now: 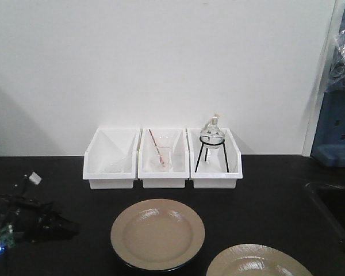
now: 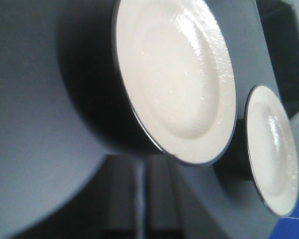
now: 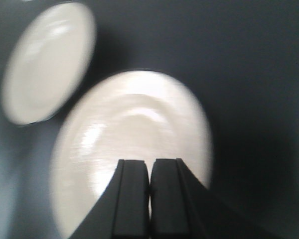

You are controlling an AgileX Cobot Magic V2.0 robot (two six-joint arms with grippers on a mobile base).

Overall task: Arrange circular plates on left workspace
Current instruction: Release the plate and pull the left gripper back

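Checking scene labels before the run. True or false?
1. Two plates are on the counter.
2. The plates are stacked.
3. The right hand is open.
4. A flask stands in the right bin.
1. True. The centre plate and the front plate both lie on the counter.
2. False. They lie side by side, neither on top of the other.
3. False. The right hand is shut and holds nothing.
4. True. The flask is in the right bin.
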